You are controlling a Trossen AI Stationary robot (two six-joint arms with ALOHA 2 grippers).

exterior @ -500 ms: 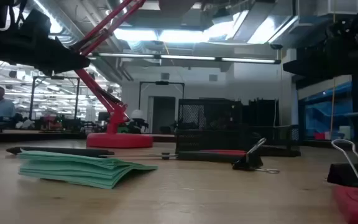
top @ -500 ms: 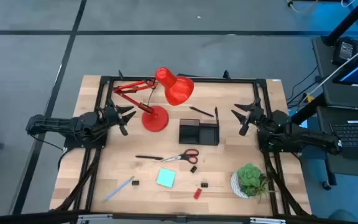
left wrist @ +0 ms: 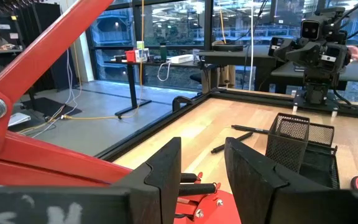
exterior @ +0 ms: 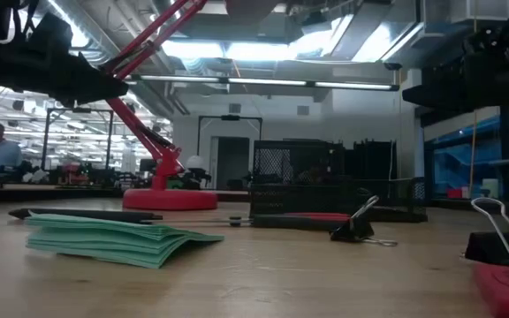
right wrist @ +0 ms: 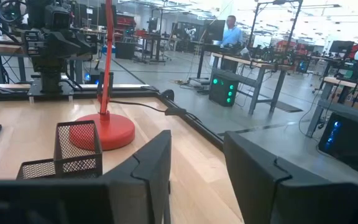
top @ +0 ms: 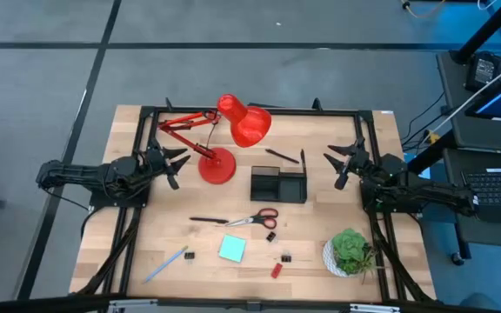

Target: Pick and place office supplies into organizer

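The black mesh organizer (top: 278, 185) stands mid-table. In front of it lie the red-handled scissors (top: 255, 219), a black pen (top: 207, 221), the teal sticky-note pad (top: 231, 249), a light-blue pen (top: 165, 264), small black clips (top: 283, 259) and a small red piece (top: 277, 270). Two black pens (top: 285, 156) lie behind the organizer. My left gripper (top: 176, 163) hovers open at the table's left, beside the lamp base. My right gripper (top: 341, 164) hovers open at the right. Both are empty.
A red desk lamp (top: 224, 139) stands left of the organizer, its base (top: 217, 167) close to my left gripper. A potted green plant (top: 350, 250) sits at the near right. A black frame (top: 250, 110) runs round the table's edges.
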